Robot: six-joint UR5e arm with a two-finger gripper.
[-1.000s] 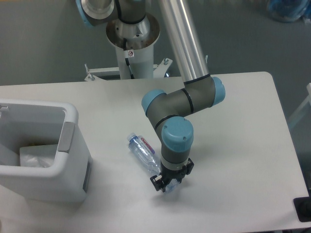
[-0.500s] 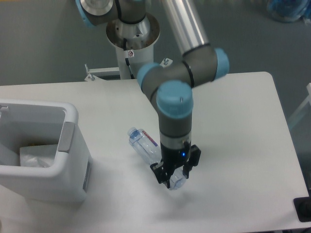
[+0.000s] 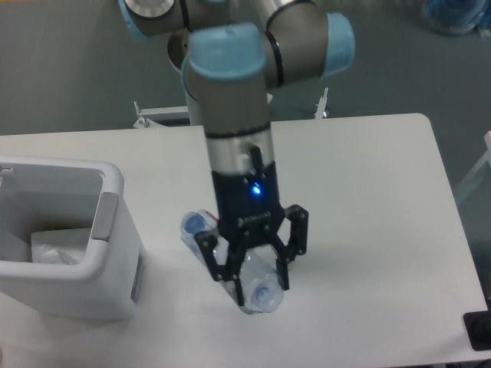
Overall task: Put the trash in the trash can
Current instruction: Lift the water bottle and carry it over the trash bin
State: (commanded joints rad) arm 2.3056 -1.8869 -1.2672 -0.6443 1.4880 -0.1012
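The tool (image 3: 261, 280) pinches the crushed bottle (image 3: 230, 261) over the table (image 3: 368, 192) middle, with bare tabletop toward the right edge. At the left edge, the trash can (image 3: 115, 245) holds a crumpled wrapper (image 3: 54, 247).

Trash can (image 3: 115, 230) stood open-topped; wrapper (image 3: 54, 247) lay inside. Table (image 3: 368, 192) right of can bare beyond bottle (image 3: 245, 284).
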